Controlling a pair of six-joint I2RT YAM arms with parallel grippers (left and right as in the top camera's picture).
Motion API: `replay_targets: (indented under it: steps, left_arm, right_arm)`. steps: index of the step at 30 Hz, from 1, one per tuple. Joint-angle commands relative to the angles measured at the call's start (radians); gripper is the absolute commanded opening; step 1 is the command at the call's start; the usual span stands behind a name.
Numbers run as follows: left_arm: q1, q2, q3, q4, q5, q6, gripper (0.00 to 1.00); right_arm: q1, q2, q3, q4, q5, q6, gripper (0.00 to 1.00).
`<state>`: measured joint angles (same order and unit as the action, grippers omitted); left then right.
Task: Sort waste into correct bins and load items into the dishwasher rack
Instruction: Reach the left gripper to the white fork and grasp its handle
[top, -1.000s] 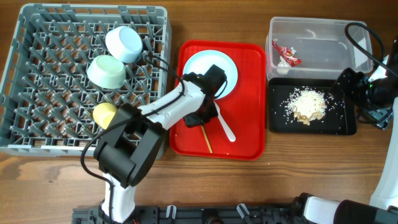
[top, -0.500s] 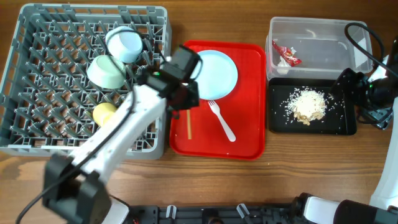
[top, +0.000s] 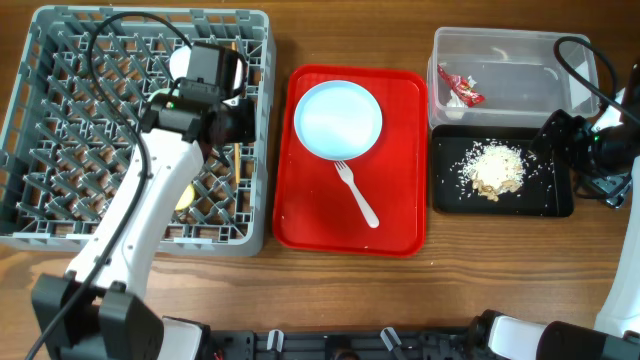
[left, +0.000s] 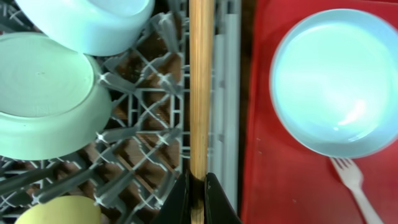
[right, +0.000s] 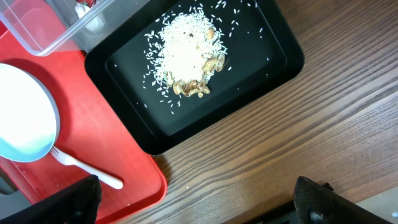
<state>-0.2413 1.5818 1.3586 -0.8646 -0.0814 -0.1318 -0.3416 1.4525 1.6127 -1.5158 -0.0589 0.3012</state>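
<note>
My left end effector (left: 198, 194) clamps the thin wooden chopsticks (left: 200, 87) above the right edge of the large grey plastic dishwasher rack (top: 150, 14), their long axis parallel to that wall, lattice directly below.

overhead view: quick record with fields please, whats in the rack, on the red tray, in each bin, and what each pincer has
rack: pale blue bowl, light green bowl, yellow-green cup
red tray: pale blue plate, white fork
clear tub: red-and-white wrapper
black tray: rice-like food scraps
left pincer: shut on chopsticks, above the rack by the rim next to the red tray
right pincer: open, empty, over the table beside the black tray
</note>
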Motion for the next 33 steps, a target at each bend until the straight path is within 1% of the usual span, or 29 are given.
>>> replay_targets:
  steps: [1, 4, 6, 7, 9, 12, 14, 15, 17, 18, 20, 22, 25, 26, 27, 29, 31, 33]
  left_arm:
    - [0.019, 0.061, 0.002, 0.021, -0.01, 0.02, 0.07]
    - [0.021, 0.098, 0.002, 0.036, -0.01, 0.02, 0.1]
    - [0.022, 0.104, 0.002, 0.052, -0.01, 0.02, 0.18]
    - [0.022, 0.103, 0.002, 0.062, -0.01, 0.02, 0.24]
    - [0.022, 0.099, 0.003, 0.069, -0.01, 0.02, 0.45]
    - [0.012, 0.068, 0.004, 0.064, 0.016, 0.019, 0.48]
    - [-0.017, 0.04, 0.004, 0.065, 0.122, 0.013, 0.52]
    - [-0.032, 0.034, 0.004, 0.065, 0.161, -0.015, 0.53]
    - [-0.086, 0.032, 0.003, 0.065, 0.268, -0.125, 0.53]
    - [-0.122, 0.039, 0.003, 0.064, 0.283, -0.212, 0.54]
    - [-0.185, 0.055, 0.003, 0.065, 0.282, -0.356, 0.56]
    - [-0.257, 0.086, 0.003, 0.07, 0.258, -0.473, 0.57]
    - [-0.357, 0.151, 0.003, 0.075, 0.15, -0.608, 0.57]
    - [-0.381, 0.174, 0.003, 0.088, 0.128, -0.642, 0.59]
    - [-0.406, 0.204, 0.003, 0.114, 0.108, -0.664, 0.6]
    - [-0.437, 0.261, 0.003, 0.159, 0.098, -0.666, 0.6]
    - [-0.453, 0.309, 0.003, 0.2, 0.082, -0.666, 0.64]
    - [-0.463, 0.351, 0.003, 0.231, 0.045, -0.666, 0.65]
  right_arm:
    - [0.0, -0.02, 0.01, -0.005, -0.001, -0.013, 1.0]
    - [0.0, -0.02, 0.01, -0.005, -0.001, -0.013, 1.0]
    - [0.0, -0.02, 0.01, -0.008, 0.0, -0.013, 1.0]
    - [0.0, -0.02, 0.01, -0.008, 0.0, -0.014, 1.0]
    - [0.0, -0.02, 0.01, -0.008, 0.0, -0.013, 1.0]
    - [0.0, -0.02, 0.01, -0.007, 0.0, -0.013, 1.0]
    - [0.0, -0.02, 0.01, -0.007, -0.001, -0.013, 1.0]
    - [0.0, -0.02, 0.01, -0.007, -0.001, -0.013, 1.0]
    - [0.0, -0.02, 0.01, -0.007, -0.001, -0.013, 1.0]
    - [0.0, -0.02, 0.01, -0.006, -0.001, -0.013, 1.0]
    - [0.0, -0.02, 0.01, -0.005, -0.001, -0.013, 1.0]
    - [0.0, -0.02, 0.01, -0.005, -0.001, -0.013, 1.0]
    - [0.0, -0.02, 0.01, -0.004, -0.001, -0.013, 1.0]
    - [0.0, -0.02, 0.01, -0.005, -0.001, -0.013, 1.0]
    - [0.0, -0.02, 0.01, -0.005, -0.001, -0.013, 1.0]
    - [0.0, -0.02, 0.01, -0.005, -0.001, -0.013, 1.0]
    - [0.0, -0.02, 0.01, -0.006, -0.001, -0.013, 1.0]
    - [0.0, -0.02, 0.01, -0.007, -0.001, -0.013, 1.0]
